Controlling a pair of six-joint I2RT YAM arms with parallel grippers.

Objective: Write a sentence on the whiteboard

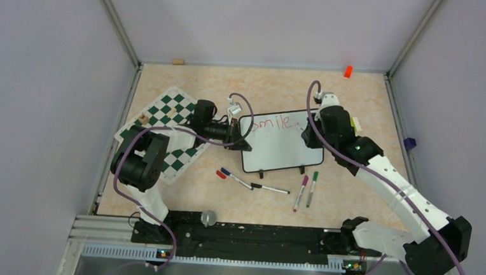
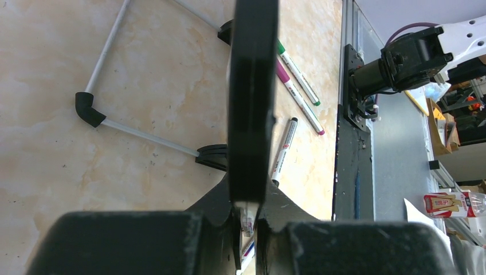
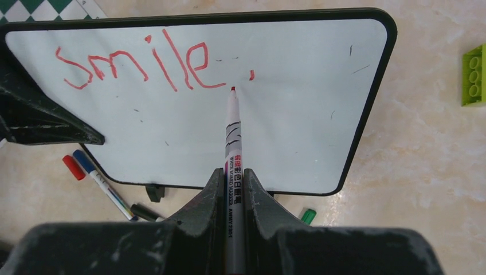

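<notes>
The whiteboard stands tilted on its black feet in the middle of the table. Its top line carries the sentence in red, reading "smile" with a red dot after it. My right gripper is shut on a red marker. The marker's tip is at the board just below and right of the "e"; contact cannot be told. My left gripper is shut on the whiteboard's left edge, seen edge-on in the left wrist view. Both grippers, left and right, flank the board.
A green-and-white chess mat lies left of the board. Several markers lie in front of it, among them a purple one and a green one. An orange block sits at the back; a green brick lies right.
</notes>
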